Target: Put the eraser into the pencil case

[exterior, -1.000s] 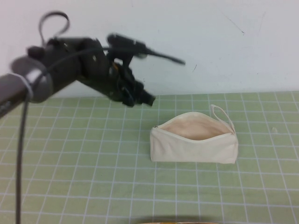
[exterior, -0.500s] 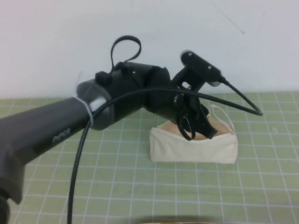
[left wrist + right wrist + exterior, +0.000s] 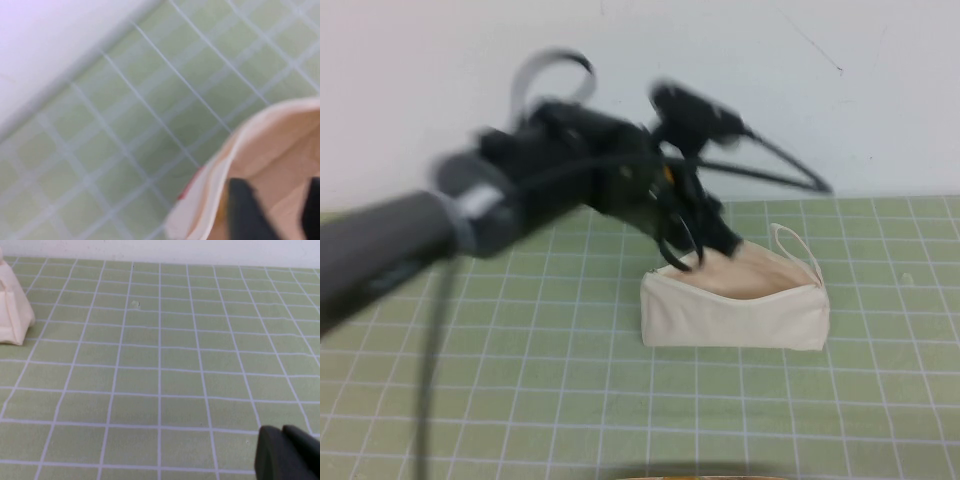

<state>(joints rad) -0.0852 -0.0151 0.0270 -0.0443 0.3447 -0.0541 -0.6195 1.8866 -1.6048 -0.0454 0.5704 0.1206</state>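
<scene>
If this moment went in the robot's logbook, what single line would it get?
left gripper: over open pencil case, fingers apart, nothing seen between | eraser: unseen | right gripper: low over mat, parked

Raised overview; both wrist views share pencil case (image 3: 735,305).

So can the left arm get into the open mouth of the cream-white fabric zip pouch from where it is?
Probably yes: the left hand hangs at the cream-white fabric zip pouch, whose mouth gapes unobstructed. The right hand sits apart, over the green grid mat.
</scene>
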